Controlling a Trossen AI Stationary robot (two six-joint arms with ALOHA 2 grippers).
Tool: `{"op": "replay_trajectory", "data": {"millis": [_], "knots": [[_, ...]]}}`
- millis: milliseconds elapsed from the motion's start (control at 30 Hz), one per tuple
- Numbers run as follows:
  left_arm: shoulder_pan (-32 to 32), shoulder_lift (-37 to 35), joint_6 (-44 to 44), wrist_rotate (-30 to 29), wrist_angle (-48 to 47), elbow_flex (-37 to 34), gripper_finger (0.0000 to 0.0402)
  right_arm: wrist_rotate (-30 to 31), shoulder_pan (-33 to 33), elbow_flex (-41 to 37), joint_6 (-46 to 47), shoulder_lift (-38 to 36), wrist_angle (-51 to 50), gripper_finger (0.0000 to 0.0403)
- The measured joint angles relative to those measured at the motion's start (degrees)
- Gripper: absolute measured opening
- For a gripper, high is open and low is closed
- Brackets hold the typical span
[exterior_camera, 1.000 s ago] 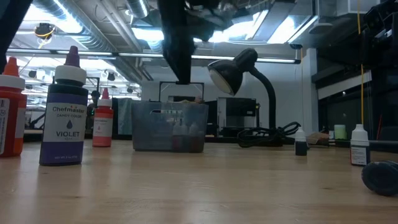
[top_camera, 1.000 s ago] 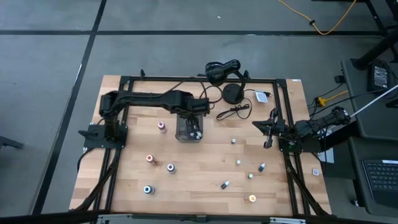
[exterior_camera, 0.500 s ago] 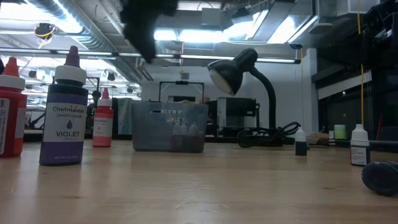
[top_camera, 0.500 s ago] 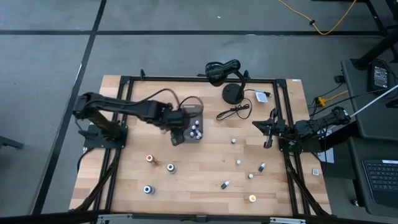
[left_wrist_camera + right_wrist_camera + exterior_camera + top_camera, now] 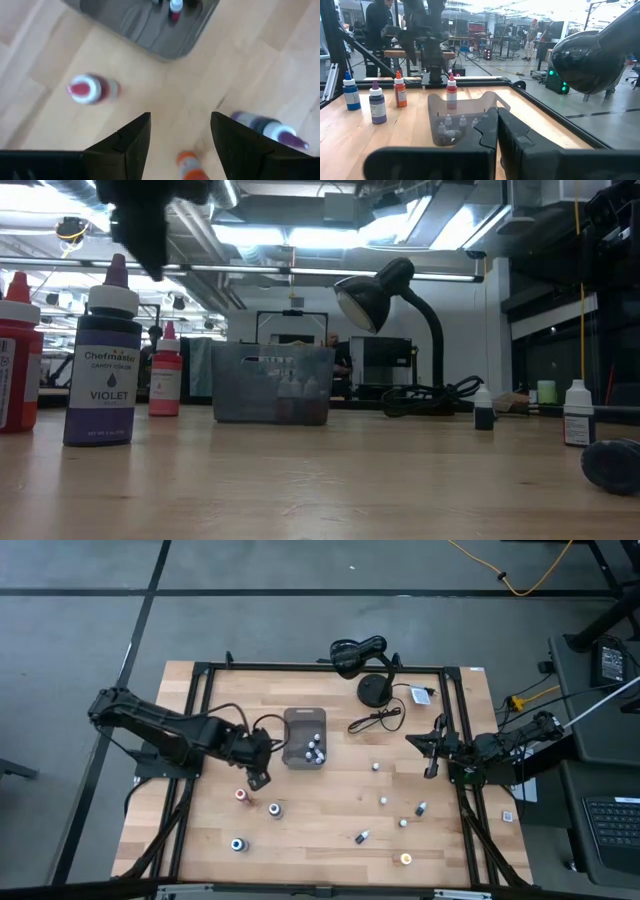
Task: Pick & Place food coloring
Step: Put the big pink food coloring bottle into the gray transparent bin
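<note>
Food coloring bottles stand upright on the wooden table: an orange-capped one (image 5: 240, 795), a violet one (image 5: 274, 808) and a blue one (image 5: 237, 844) at the near left, and several small ones (image 5: 383, 801) to the right. More bottles stand in the gray tray (image 5: 305, 738). My left gripper (image 5: 258, 778) hangs open above bare wood between the tray and the orange bottle, tilted downward, nothing between its fingers (image 5: 131, 142). Its wrist view shows a pink-capped bottle (image 5: 87, 90), the orange one (image 5: 189, 167) and the violet one (image 5: 270, 131). My right gripper (image 5: 432, 750) waits shut at the right edge.
A black desk lamp (image 5: 372, 690) with its cable stands behind the tray at the far side. Black frame rails (image 5: 190, 760) run along both sides of the table. Bare wood lies between the tray and the right-hand bottles.
My left gripper has swung from above the tray toward the table's left and near edges, rolling its wrist as it went, and now hangs over the wood near the orange bottle. Its fingers have stayed open. No bottle has moved.
</note>
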Motion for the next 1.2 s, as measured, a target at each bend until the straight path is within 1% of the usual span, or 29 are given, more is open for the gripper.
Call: {"op": "replay_trajectory", "data": {"millis": [400,633,867,1000,1100,1200], "knots": [[-7.03,-4.33,-13.85,2.06,0.12,-7.66,0.0194,0.00,-0.01,0.02,0.01,0.00,-0.01,0.0015],[-9.17,-5.64,-18.89,2.57,0.30,-12.71,0.0194,0.00,-0.01,0.02,0.01,0.00,-0.01,0.0015],[-8.36,-6.35,-20.38,2.31,1.35,-18.48,0.0194,0.00,0.00,0.02,0.02,0.00,-0.01,0.0015],[-6.30,-6.28,-20.36,1.13,3.58,-21.64,0.0194,0.00,0.00,0.02,0.00,0.00,0.00,0.0015],[-4.12,-5.18,-19.85,-0.93,3.99,-21.98,0.0194,0.00,0.00,0.00,0.00,0.00,-0.01,0.0015],[-1.30,-3.33,-17.14,-2.08,5.06,-21.77,0.0194,0.00,-0.01,0.02,0.00,0.01,0.00,0.0015]]}}
